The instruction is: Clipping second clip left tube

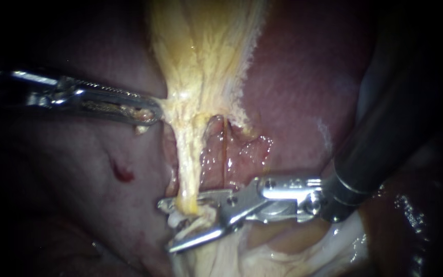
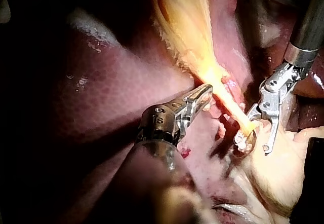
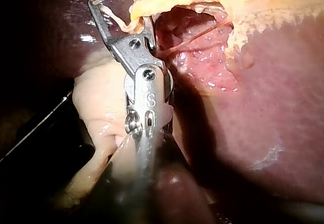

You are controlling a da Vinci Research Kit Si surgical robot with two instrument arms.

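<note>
One left tube (image 1: 188, 169): a pale yellow cord running from the narrow end of the gallbladder (image 1: 201, 46) down into whitish tissue (image 1: 196, 224) low in the endoscope view. A thinner, reddish right tube (image 1: 224, 149) lies just beside it, not touching.

Around it: the right instrument (image 1: 167, 227).
- Its jaws are spread wide, one on each side of the cord's lower end.
- The cord crosses the upper jaw, and nothing is gripped.
- No clip can be made out with certainty among the whitish strands there.

Further out: the left instrument (image 1: 147, 114). Its jaws are closed on the edge of the gallbladder's narrow end, and it seems to be pulling the cord taut. The liver (image 1: 293, 87) lies behind everything.

Handling, as a judgement:
- Seat the cord deep between the jaws, with both tips showing past its far side.
- Keep the jaws square across the cord.
- Take the yellow cord alone and leave the reddish one outside.
- Hold the left instrument's tension steady so the cord stays straight.
- Place the clip apart from any clip already on the cord.
- Close only once the whole width is enclosed; a partial bite would likely slip.

Orientation: in the endoscope view the long axis is close to vertical, leaning slightly. The upper end points to the gallbladder and the lower end to the open jaws, which lie nearly crosswise to it.
</note>
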